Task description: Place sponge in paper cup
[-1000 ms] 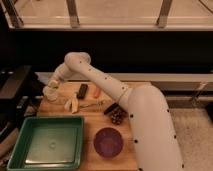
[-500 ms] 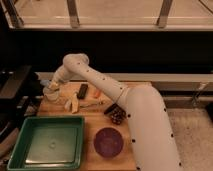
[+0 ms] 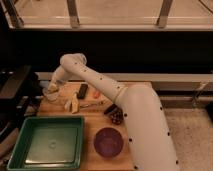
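Gripper (image 3: pixel 51 88) is sitting at the far-left end of the table (image 3: pixel 93 125), right over the paper cup (image 3: pixel 50 94). We can't tell its jaw state, and we're not making out the sponge. Just right of the jaws we're seeing a banana (image 3: pixel 74 103) and a dark bar (image 3: pixel 82 90). Nearer us: green tray (image 3: pixel 46 145), purple bowl (image 3: pixel 108 141).

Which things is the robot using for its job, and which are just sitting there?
For the job:
gripper, at the table's far left corner
paper cup, right under the gripper
sponge: I can't make it out

Just lying about:
green tray
purple bowl
banana
black bar
dark snack bag
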`<state>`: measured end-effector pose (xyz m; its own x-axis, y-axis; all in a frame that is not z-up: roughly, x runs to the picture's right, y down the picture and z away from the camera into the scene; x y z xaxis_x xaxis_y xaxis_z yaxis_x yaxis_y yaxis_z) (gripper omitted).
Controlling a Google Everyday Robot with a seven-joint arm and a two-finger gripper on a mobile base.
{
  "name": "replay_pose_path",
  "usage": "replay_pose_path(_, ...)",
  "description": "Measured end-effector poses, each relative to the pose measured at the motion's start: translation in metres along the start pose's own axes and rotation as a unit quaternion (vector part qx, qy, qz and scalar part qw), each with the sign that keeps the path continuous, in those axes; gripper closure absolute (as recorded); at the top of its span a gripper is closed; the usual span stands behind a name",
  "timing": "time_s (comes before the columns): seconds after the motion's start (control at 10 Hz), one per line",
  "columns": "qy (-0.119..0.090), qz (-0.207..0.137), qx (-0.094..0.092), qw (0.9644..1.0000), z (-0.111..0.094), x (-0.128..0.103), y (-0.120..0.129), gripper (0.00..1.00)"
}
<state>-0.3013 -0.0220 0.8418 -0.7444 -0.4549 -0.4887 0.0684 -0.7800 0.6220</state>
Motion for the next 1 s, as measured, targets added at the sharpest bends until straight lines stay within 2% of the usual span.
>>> replay_pose_path(0.2,0.003,0.004,0.005,1.0000,0.001,0.000,-0.004,0.20)
replay_pose_path(0.6,0.003,0.008,0.001,1.0000,-0.003,0.000,-0.001,0.20)
replay_pose_path(1.0,0.033,0.028,-0.029,0.9987,-0.037,-0.002,0.024,0.20)
